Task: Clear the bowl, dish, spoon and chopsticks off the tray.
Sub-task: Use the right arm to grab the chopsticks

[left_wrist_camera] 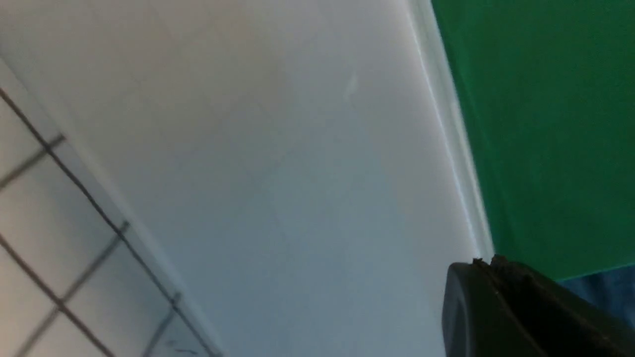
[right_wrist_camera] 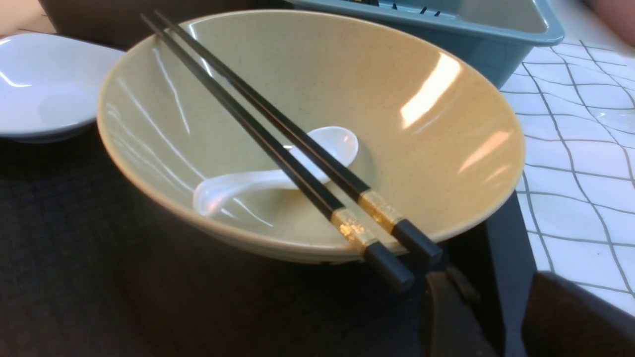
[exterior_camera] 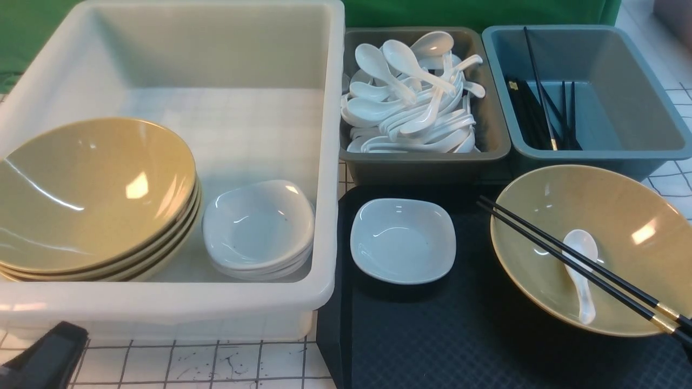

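A white tablecloth [exterior_camera: 216, 362] ruled with dark grid lines covers the table, and a green backdrop [exterior_camera: 32, 32] hangs behind it. At the left stands a deep white tub [exterior_camera: 162, 308] holding a stack of yellow bowls [exterior_camera: 92, 194] and, beside it, a stack of small white dishes [exterior_camera: 259, 227]. Right of the tub sits a grey bin [exterior_camera: 427, 165] heaped with white soup spoons [exterior_camera: 411, 102], then a blue-grey bin [exterior_camera: 611, 146] with loose black sticks [exterior_camera: 540, 113] inside.

In front of the two bins lies the black tray [exterior_camera: 432, 335]. The dish [exterior_camera: 403, 240] rests on the tray's left part, apart from the bowl [exterior_camera: 621, 216] on its right part. The spoon [exterior_camera: 581, 265] lies inside the bowl, and the chopsticks [exterior_camera: 621, 283] lie side by side across the bowl's rim, passing over the spoon, gold-banded ends toward the robot.

The left gripper [exterior_camera: 43, 354] is raised over the cloth by the tub's near left corner; it is closed and empty. The right gripper [right_wrist_camera: 488, 292] is raised at the tray's right edge, fingers spread and empty, just beside the chopsticks' thick ends
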